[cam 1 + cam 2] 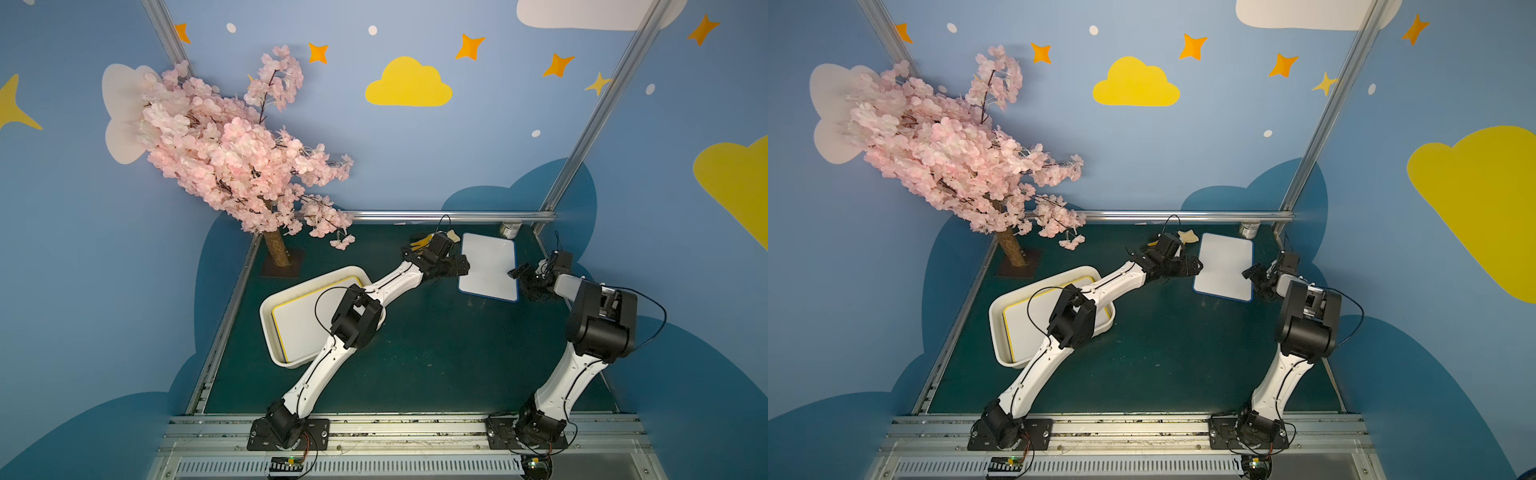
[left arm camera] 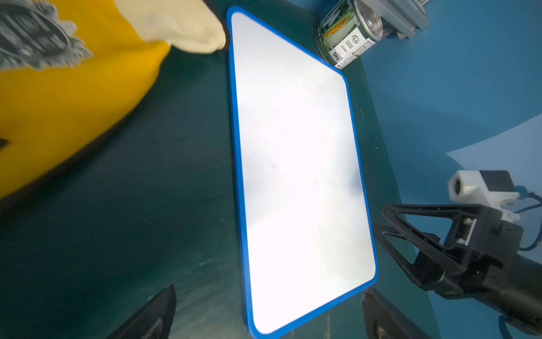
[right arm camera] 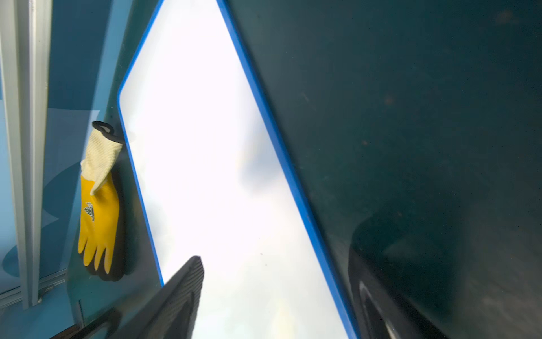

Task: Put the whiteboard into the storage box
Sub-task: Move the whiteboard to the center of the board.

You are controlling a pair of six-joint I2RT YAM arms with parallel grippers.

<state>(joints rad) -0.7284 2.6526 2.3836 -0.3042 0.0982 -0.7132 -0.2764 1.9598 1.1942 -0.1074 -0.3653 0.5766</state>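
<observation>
1. Lying flat near the far right corner of the bench (image 1: 436,353), the blue-edged whiteboard (image 1: 489,266) is outside the storage box (image 1: 266,316), which sits by the left edge.
2. At its left side, the left gripper (image 1: 464,266) has its fingers wide apart.
3. At its right side, the right gripper (image 1: 518,281) has its fingers apart, clamping nothing.

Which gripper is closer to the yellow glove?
Left. The left gripper is just beside the glove; the right gripper is across the whiteboard, on its other side.
</observation>
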